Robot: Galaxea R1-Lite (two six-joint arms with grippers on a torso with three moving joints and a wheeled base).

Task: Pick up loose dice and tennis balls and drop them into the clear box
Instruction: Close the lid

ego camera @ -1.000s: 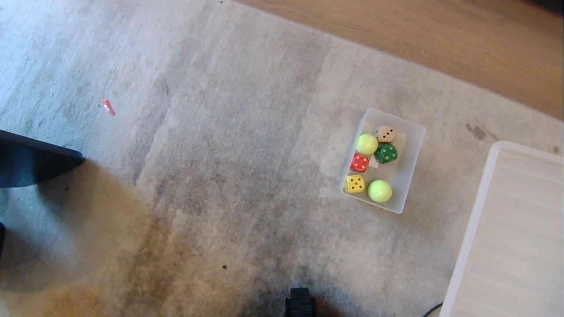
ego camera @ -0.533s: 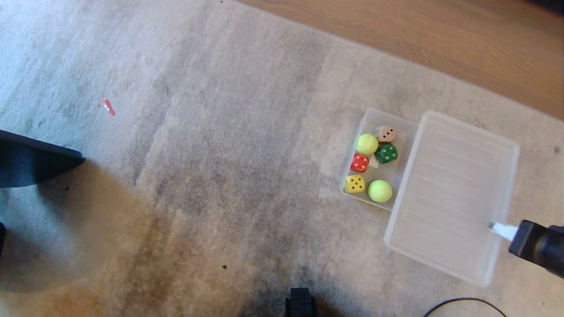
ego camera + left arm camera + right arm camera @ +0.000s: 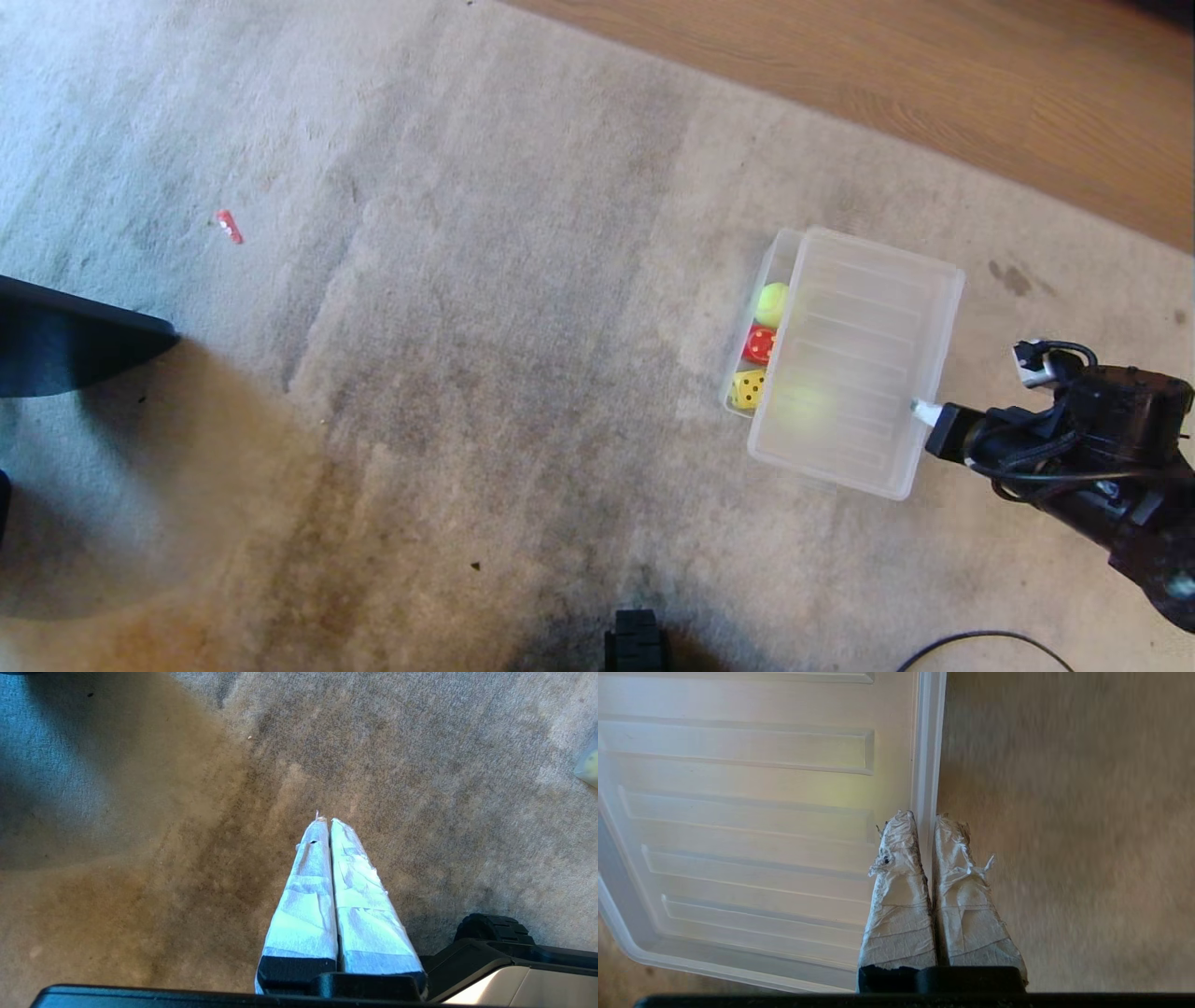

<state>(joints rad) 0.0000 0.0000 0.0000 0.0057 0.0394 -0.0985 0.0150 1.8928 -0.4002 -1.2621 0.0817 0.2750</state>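
The right gripper (image 3: 924, 823) is seen clamped on the raised rim of a ridged clear lid (image 3: 747, 812), one taped finger (image 3: 899, 896) lying inside the rim and the other outside it. The lid's ribbed panel is spread out beside the inner finger. Beige carpet (image 3: 1064, 835) is seen beside the outer finger.

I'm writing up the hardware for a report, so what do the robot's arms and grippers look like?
The right arm is matte black, with looped black cables and a small silver connector near the wrist. Both the right gripper and the left gripper have two long tapering fingers wrapped in crinkled, fraying white tape, set in black mounts. The left arm itself is out of view.
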